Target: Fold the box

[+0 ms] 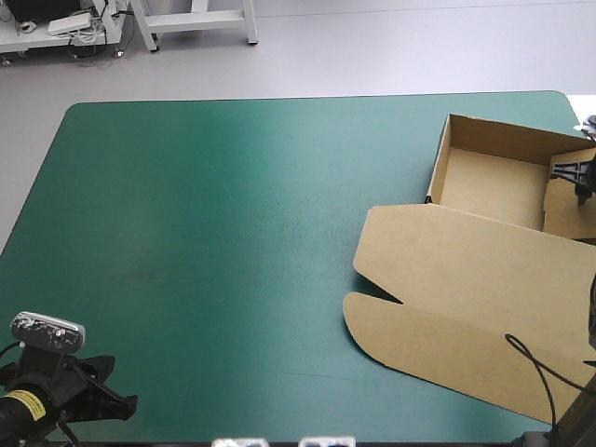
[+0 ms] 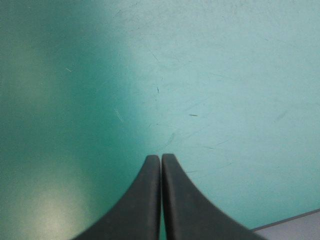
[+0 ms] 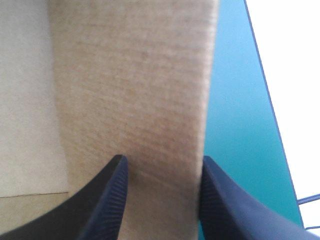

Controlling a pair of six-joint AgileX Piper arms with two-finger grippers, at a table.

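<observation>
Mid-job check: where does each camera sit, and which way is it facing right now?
High view: above and behind the robot, facing forward and down at the table and box; left end effector at the near left corner, right end effector at the box.
Left wrist view: over the left wrist, facing bare table; fingers shut.
Right wrist view: over the right wrist, facing a box wall; fingers open.
Shared: high and right wrist views show the box.

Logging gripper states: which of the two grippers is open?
The right gripper: its fingers straddle a wall of the box; the left gripper is shut over bare teal-green cover.
</observation>
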